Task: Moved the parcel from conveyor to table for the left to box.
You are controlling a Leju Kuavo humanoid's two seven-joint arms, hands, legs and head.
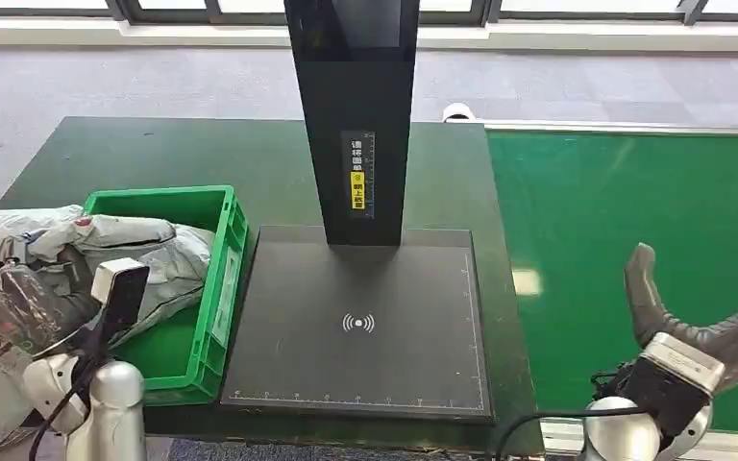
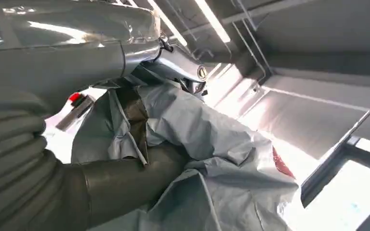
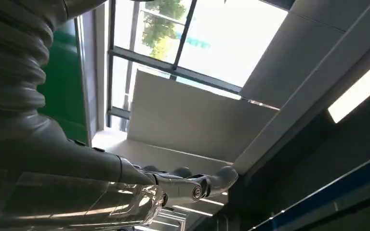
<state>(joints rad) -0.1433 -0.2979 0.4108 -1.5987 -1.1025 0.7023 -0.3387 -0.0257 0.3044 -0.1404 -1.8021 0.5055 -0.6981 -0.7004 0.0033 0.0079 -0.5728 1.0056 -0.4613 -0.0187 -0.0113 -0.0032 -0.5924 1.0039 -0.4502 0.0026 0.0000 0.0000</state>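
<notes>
On the left my left robot hand (image 1: pixel 29 293) grips the grey parcel (image 1: pixel 144 254), which lies over the near-left rim of the green box (image 1: pixel 221 288), half in. Its long axis seems to run left-right, the far end pointing into the box. I judge boxing nearly done; release remains. The scanner (image 1: pixel 360 327) sits mid-surface (image 1: pixel 154 154). My right robot hand (image 1: pixel 697 322) hangs released over the conveyor (image 1: pixel 634 202).
</notes>
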